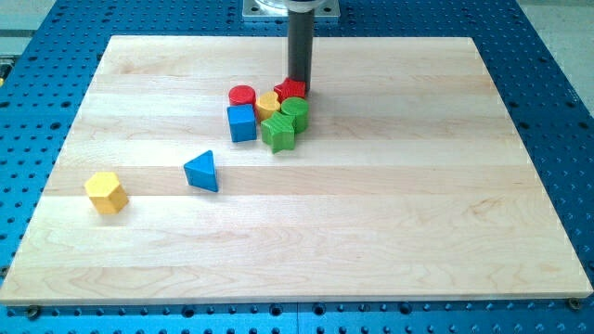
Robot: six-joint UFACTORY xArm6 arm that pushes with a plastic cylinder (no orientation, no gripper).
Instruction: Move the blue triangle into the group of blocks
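Note:
The blue triangle [201, 172] lies alone on the wooden board [371, 232], left of centre. The group of blocks sits up and to its right: a red cylinder [242, 95], a blue cube [242, 122], a small yellow block [267, 103], a green cylinder [295, 112], a green block [277, 133] and a red block [290, 90]. My tip [299, 83] stands at the top right of the group, touching the red block. It is far from the blue triangle.
A yellow block [106, 192] lies alone near the board's left edge, left of the blue triangle. The board rests on a blue perforated table [557, 56]. The arm's mount [290, 7] is at the view's top.

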